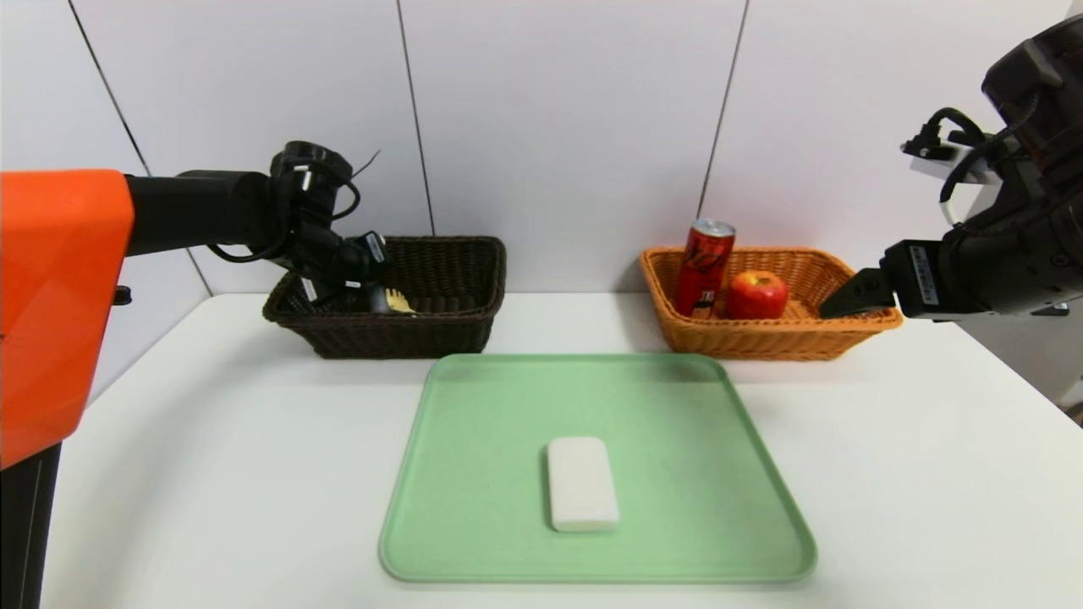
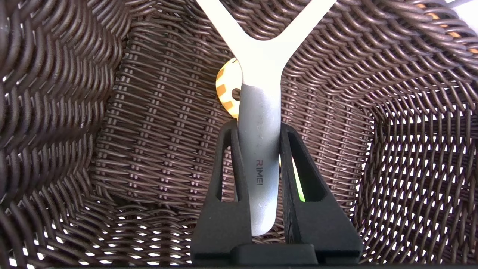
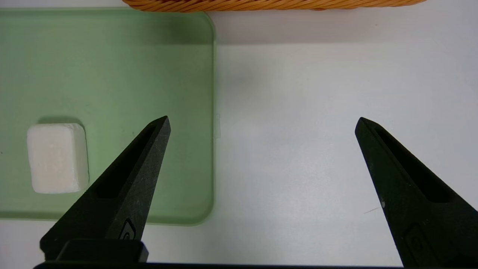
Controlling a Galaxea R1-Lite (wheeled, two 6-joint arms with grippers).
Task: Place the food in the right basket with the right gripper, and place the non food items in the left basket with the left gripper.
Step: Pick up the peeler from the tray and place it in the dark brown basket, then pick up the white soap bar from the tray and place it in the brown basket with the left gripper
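Soap (image 1: 582, 483): head view, nearest the camera; a white bar lying flat on the green tray (image 1: 474, 541), well apart from both baskets and both grippers.
Left gripper (image 1: 372, 298): head view; reaching down inside the dark left basket (image 1: 474, 326) near its middle, with a bit of yellow showing at its tip.
Right basket (image 1: 761, 342): head view; orange wicker, holding a red can (image 1: 704, 266) standing upright and an apple (image 1: 755, 294) just beside it.
Right gripper (image 1: 850, 298): head view; parked by the right basket's right end, above the table (image 1: 211, 474).
Grip: left wrist view; the fingers (image 2: 224, 209) are pressed together on the grey handle of a Y-shaped tool (image 2: 259, 123) (likely a peeler or similar), whose white fork points toward the basket's far wall.
Yellow part (image 2: 226, 87): left wrist view; the toothed head of a separate utensil behind the tool's neck.
Right wrist view: fingers (image 3: 130, 179) spread wide and empty over bare table, the tray and soap off to one side.
Stage: my judgement is that the tool is about to be let go, leaving the soap as the last non-food item.
Risk: releasing with the handle tilted could leave the fork leaning on the wall, or catch it in the weave.
Risk: the handle may cling to a finger and lift out on withdrawal.
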